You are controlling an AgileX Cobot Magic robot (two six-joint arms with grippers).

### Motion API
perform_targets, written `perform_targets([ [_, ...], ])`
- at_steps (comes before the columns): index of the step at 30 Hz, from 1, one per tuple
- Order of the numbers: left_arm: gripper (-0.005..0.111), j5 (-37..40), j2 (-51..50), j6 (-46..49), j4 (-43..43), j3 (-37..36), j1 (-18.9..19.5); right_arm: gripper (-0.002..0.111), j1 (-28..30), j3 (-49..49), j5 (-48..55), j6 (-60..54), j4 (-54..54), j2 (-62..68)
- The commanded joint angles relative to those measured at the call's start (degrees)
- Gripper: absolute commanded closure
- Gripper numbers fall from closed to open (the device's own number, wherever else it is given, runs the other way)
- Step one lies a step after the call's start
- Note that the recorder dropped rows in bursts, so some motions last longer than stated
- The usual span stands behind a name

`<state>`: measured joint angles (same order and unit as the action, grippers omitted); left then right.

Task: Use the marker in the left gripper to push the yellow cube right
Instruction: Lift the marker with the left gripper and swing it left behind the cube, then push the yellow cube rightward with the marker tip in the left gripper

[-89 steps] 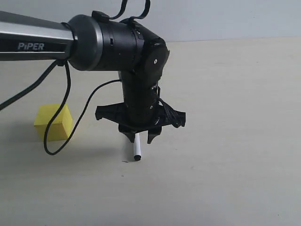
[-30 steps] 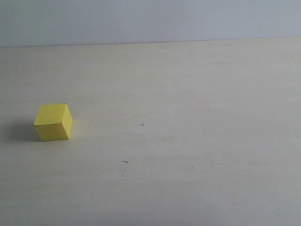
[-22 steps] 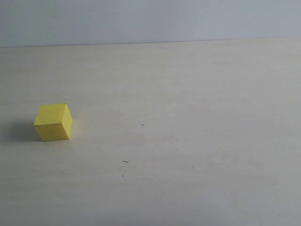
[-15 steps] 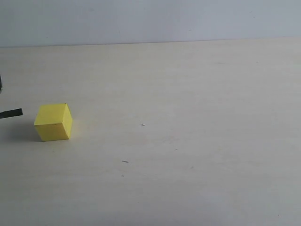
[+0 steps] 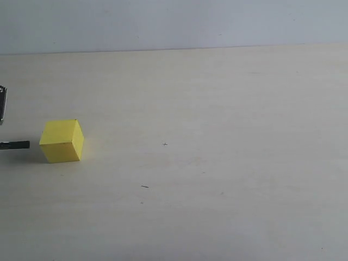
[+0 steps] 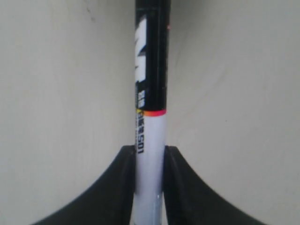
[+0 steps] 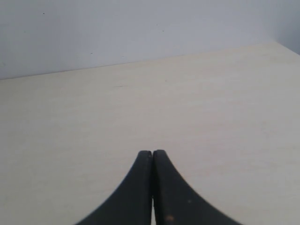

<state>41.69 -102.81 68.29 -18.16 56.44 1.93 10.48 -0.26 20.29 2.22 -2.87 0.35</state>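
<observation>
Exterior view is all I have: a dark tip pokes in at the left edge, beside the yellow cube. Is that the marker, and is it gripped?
Observer: Yes. The left wrist view shows the left gripper shut on the marker, its fingers clamping the white barrel.
Operator: Which end leads?
Observer: The black section, past a thin red-orange ring, extends away from the fingers.
Operator: And the right gripper?
Observer: The right gripper is shut on nothing, with only bare table ahead of it.
</observation>
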Motion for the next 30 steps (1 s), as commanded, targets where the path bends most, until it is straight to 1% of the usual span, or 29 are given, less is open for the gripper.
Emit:
perform_targets([
  [1,0.107,-1.72,0.08,0.15,4.06,0.24,-4.36,0.108,0.20,0.26,-0.28,-0.01,-0.01,-0.35],
  [3,0.107,-2.03,0.08,0.29,6.24,0.24,-7.89,0.108,0.20,0.26,-0.28,-0.01,-0.01,-0.35],
  [5,0.107,-2.15,0.08,-0.27,6.45,0.24,-11.77,0.108,0.20,0.26,-0.28,-0.01,-0.01,-0.35],
  [7,0.107,-1.58,0.20,-4.83,1.92,0.24,-14.54,0.108,0.20,0.26,-0.28,-0.01,-0.01,-0.35],
  [10,0.107,0.53,0.20,-15.07,-6.30,0.24,-14.38,0.108,0.20,0.26,-0.28,-0.01,-0.01,-0.35],
  [12,0.107,2.12,0.20,-18.79,-9.69,0.24,-13.33,0.108,0.20,0.26,-0.28,-0.01,-0.01,-0.35],
  [14,0.107,2.47,0.20,-20.51,-10.27,0.24,-12.33,0.108,0.20,0.26,-0.28,-0.01,-0.01,-0.35],
  [16,0.107,2.47,0.20,-20.88,-9.05,0.24,-11.72,0.108,0.20,0.26,-0.28,-0.01,-0.01,-0.35],
  [18,0.107,1.26,0.20,-20.77,-7.41,0.24,-12.03,0.108,0.20,0.26,-0.28,-0.01,-0.01,-0.35],
  [21,0.107,-1.07,0.20,-20.41,-5.15,0.24,-14.29,0.108,0.20,0.26,-0.28,-0.01,-0.01,-0.35],
  [25,0.107,-4.74,-0.46,-17.93,-3.43,0.24,-20.91,0.108,0.20,0.26,-0.28,-0.01,-0.01,-0.35],
  [27,0.107,-7.67,-0.87,-19.18,-3.40,0.24,-24.44,0.108,0.20,0.26,-0.28,-0.01,-0.01,-0.35],
  [28,0.107,-8.40,-0.87,-19.83,-3.69,0.24,-25.54,0.108,0.20,0.26,-0.28,-0.01,-0.01,-0.35],
  [30,0.107,-7.96,-0.87,-20.78,-4.11,0.24,-25.95,0.108,0.20,0.26,-0.28,-0.01,-0.01,-0.35],
])
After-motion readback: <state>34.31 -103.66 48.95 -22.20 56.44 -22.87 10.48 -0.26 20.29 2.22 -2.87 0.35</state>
